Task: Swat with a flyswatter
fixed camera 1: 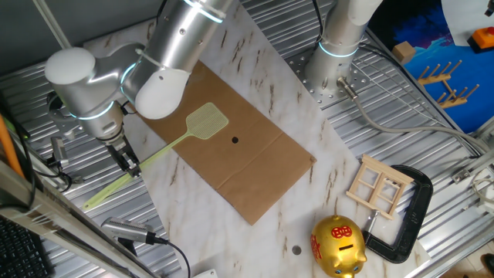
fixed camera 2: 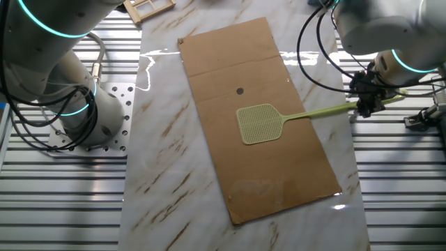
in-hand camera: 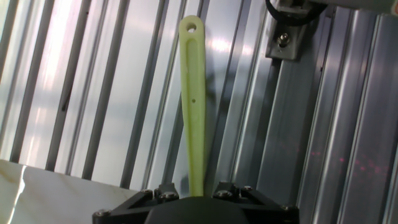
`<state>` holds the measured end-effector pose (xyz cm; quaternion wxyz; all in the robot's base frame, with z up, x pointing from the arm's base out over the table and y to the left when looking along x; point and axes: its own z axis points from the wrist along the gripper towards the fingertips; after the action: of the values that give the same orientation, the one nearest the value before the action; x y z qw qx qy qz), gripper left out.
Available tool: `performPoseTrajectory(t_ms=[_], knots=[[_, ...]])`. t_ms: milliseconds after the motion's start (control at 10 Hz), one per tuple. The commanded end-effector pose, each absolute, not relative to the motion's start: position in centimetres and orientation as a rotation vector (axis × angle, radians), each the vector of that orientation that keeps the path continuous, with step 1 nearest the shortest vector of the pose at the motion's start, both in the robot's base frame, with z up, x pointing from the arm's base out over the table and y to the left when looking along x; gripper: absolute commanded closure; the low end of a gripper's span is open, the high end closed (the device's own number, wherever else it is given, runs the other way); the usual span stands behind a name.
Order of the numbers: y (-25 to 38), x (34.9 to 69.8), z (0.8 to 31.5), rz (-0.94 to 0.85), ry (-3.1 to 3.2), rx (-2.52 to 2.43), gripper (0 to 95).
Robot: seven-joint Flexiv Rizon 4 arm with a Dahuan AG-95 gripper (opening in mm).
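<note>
The pale yellow-green flyswatter (fixed camera 1: 166, 145) has its mesh head (fixed camera 1: 208, 120) over the brown sheet (fixed camera 1: 231, 147), beside a small dark spot (fixed camera 1: 235, 140). My gripper (fixed camera 1: 128, 164) is shut on the handle partway along; the handle's tail sticks out past it over the metal slats. In the other fixed view the gripper (fixed camera 2: 364, 104) holds the handle at the right, the head (fixed camera 2: 260, 123) lies over the sheet, and the dark spot (fixed camera 2: 240, 90) is just beyond the head. The hand view shows the handle end (in-hand camera: 194, 99) with its hanging hole.
A gold piggy bank (fixed camera 1: 337, 245), a black clamp (fixed camera 1: 405, 212) and a small wooden frame (fixed camera 1: 379, 185) stand at the front right. A second arm's base (fixed camera 1: 337, 66) is at the back. A metal bracket (in-hand camera: 292, 37) is near the handle's tail.
</note>
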<state>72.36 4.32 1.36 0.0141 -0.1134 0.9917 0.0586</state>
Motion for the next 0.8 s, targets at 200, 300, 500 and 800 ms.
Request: performPoseTrajectory(t_ms=[200,300,500,800], knots=[[4.48,72.37,1.24,0.182,3.087,-0.352,76.0],[4.5,72.37,1.23,0.179,3.088,-0.357,95.0],[4.52,72.37,1.22,0.176,3.088,-0.357,95.0],[4.59,72.3,1.57,0.172,3.09,-0.35,95.0]])
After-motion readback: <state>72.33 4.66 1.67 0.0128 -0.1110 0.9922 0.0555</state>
